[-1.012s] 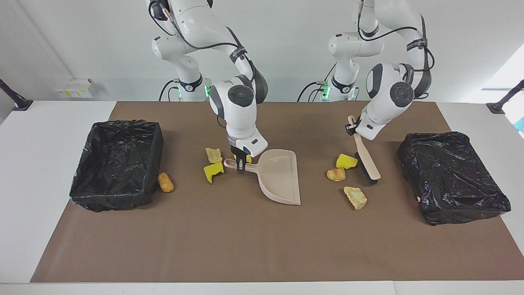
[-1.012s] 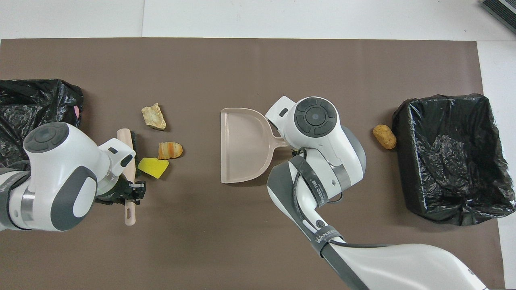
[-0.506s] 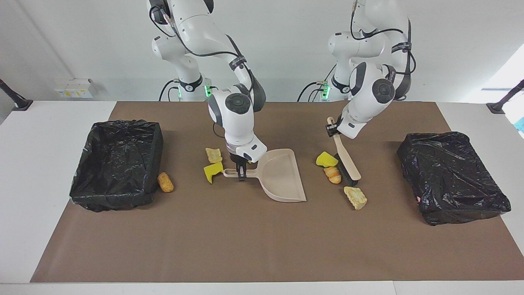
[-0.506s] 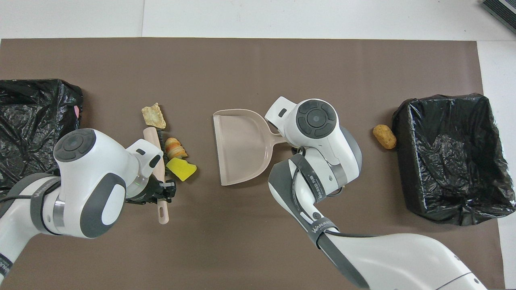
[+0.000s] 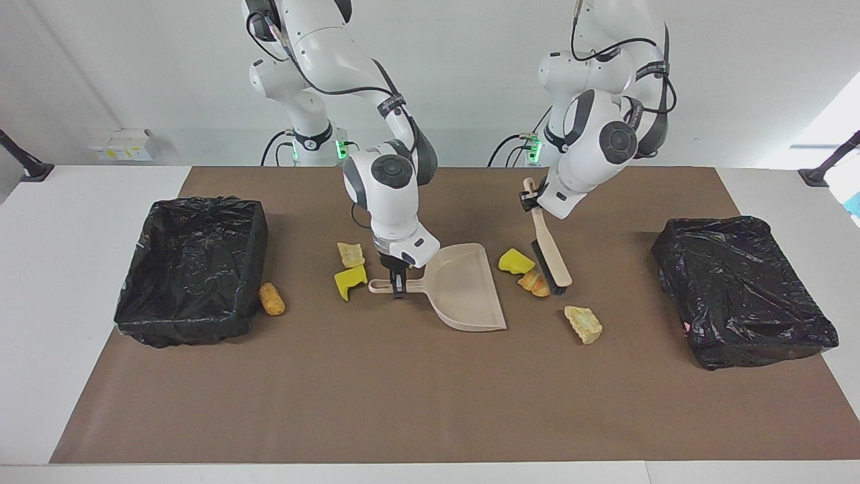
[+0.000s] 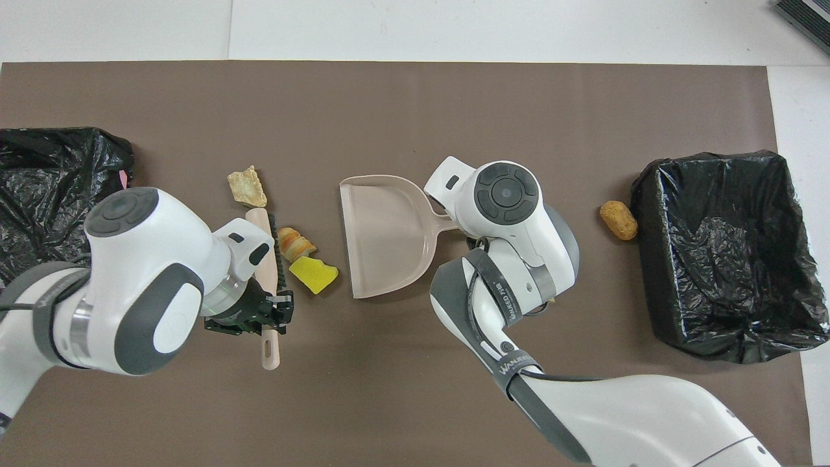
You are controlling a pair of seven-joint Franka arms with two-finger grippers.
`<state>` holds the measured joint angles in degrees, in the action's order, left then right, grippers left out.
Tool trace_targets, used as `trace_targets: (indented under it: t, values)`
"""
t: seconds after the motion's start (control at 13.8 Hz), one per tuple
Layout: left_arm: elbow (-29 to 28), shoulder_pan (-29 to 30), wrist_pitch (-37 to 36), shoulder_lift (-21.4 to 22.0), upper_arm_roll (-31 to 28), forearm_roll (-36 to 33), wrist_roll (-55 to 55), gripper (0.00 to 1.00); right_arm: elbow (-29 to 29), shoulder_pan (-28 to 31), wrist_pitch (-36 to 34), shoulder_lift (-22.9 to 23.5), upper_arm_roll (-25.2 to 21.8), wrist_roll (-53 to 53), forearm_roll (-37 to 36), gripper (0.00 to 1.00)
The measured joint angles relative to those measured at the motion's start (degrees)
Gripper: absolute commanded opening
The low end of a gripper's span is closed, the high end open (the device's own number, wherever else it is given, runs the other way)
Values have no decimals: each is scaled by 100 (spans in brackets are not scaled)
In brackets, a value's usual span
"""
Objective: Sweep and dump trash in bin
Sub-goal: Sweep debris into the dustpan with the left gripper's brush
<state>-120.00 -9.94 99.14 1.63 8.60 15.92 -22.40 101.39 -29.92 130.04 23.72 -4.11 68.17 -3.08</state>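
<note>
In the facing view, the right gripper [image 5: 398,286] has its fingers clamped on the handle of the beige dustpan [image 5: 463,289], which lies flat near the middle of the surface [image 5: 403,403], its long axis along the surface's length and its open mouth toward the left arm's end. The left gripper [image 5: 529,200] grips the handle of the brush [image 5: 552,259], which slants down with its bristles touching an orange bread lump [image 5: 533,282]; a yellow sponge chunk [image 5: 515,261] lies just beside it, near the dustpan's mouth. Six trash pieces show here: those two, a tan lump [image 5: 583,323] closer to the camera, a tan lump [image 5: 350,254] and a yellow chunk [image 5: 350,281] beside the dustpan handle, and an orange lump [image 5: 271,298] against the open bin [image 5: 191,269]. A second black-bagged bin [image 5: 742,289] sits at the left arm's end. In the overhead view, four pieces show, two bins, one dustpan [image 6: 382,237] and one brush [image 6: 267,259], its long axis running near-to-far.
</note>
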Motion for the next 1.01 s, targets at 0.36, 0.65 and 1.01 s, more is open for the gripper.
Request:
trace_targets:
  t: [0.36,0.65,1.01]
  values:
    - [24,692,-205,4,-76,-8,420,0,3,-1,-9,1,0,-79,6,0]
    - [-579,367,280,-14,24,-7,467,0,-97,-180,-404,-1,-6,-583,-98,0]
    - [-834,-277,621,-5,74,48,420,0,-206,-562,-895,-35,-3,-1471,-616,0]
